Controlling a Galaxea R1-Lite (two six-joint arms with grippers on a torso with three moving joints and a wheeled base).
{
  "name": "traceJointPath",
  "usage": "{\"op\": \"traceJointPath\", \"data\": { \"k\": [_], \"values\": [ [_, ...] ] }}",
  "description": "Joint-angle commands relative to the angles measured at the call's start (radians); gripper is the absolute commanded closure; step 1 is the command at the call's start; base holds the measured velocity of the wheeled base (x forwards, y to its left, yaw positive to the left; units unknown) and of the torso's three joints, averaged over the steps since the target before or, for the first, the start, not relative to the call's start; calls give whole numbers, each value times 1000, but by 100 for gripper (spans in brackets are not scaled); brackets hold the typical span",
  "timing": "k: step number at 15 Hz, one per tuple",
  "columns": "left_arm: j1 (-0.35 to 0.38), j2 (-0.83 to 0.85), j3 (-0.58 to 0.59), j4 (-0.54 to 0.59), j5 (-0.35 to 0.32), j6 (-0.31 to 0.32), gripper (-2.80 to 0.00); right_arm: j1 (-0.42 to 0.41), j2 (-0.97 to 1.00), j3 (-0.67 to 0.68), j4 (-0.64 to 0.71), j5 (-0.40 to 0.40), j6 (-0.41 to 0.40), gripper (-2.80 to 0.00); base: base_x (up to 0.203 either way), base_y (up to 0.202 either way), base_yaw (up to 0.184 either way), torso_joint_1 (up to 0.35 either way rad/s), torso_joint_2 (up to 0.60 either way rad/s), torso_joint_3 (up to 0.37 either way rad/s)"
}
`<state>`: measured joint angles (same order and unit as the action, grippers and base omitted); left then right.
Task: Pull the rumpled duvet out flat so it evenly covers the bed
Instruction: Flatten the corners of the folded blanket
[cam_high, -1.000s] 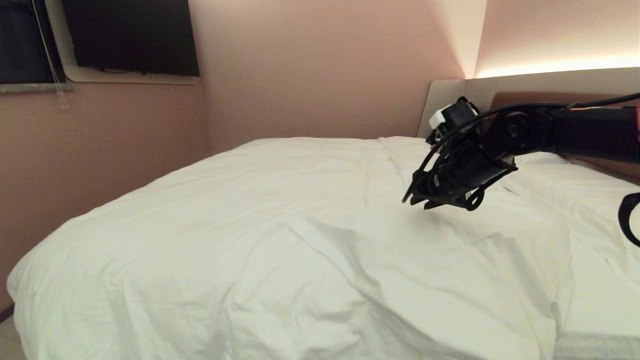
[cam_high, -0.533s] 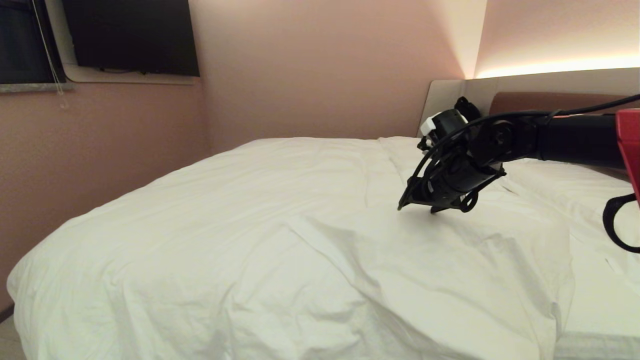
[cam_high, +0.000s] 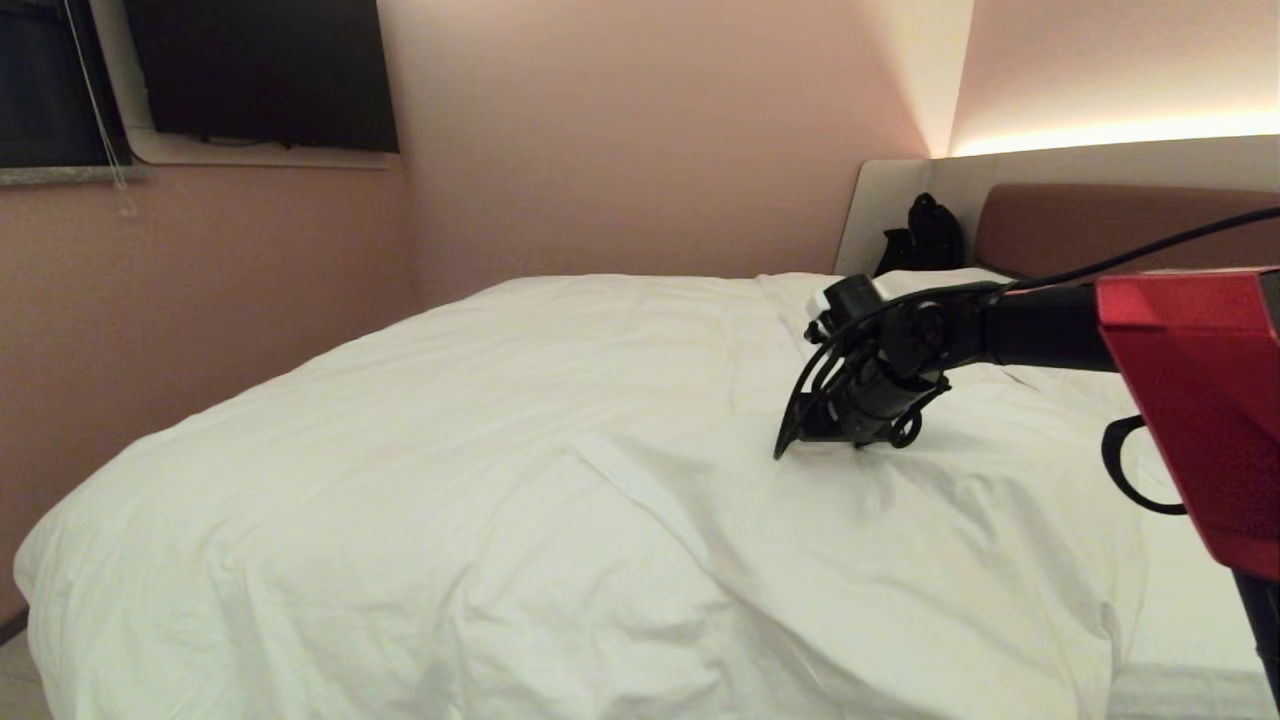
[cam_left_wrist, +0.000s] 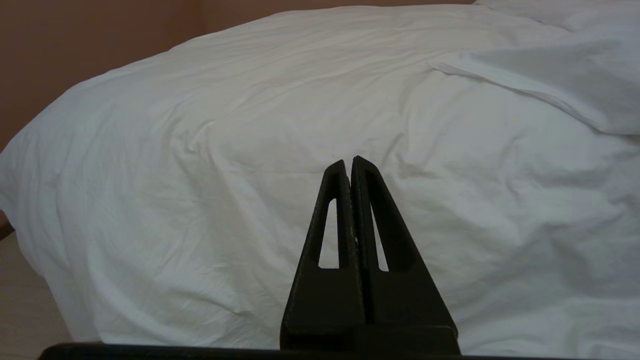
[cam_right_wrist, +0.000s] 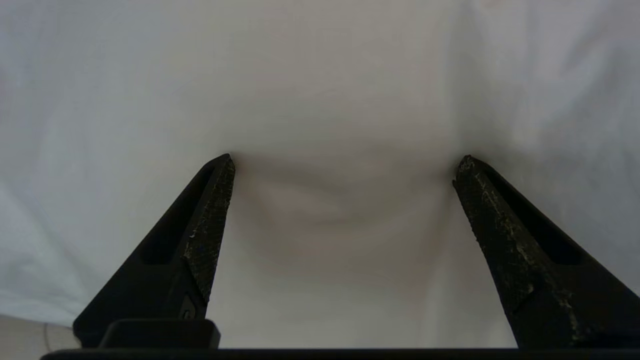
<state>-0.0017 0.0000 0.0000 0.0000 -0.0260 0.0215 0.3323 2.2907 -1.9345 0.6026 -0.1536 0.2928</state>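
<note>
The right pincer (cam_high: 790, 440), jaws spread wide, is pressed on the duvet (cam_high: 520, 480) toward two o'clock; too little cloth may be pinched, slipping free.

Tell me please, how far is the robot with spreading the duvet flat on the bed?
Mostly done: the duvet already covers most of the bed. In hand: the right gripper is low over the middle with fingers wide open, tips at the fabric, holding nothing. Left: a folded ridge and a turned-over edge are not yet smoothed. The left gripper is shut, off the cloth.
</note>
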Motion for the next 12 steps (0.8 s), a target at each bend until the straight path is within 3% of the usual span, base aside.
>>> {"op": "traceJointPath", "data": {
  "k": [1,12],
  "values": [
    [0,0,0,0,0,0,0,1,98,0,-29,5,0,-280,0,0,0,0,0,0],
    [0,0,0,0,0,0,0,-10,194,0,-43,6,-11,-280,0,0,0,0,0,0]
  ]
}}
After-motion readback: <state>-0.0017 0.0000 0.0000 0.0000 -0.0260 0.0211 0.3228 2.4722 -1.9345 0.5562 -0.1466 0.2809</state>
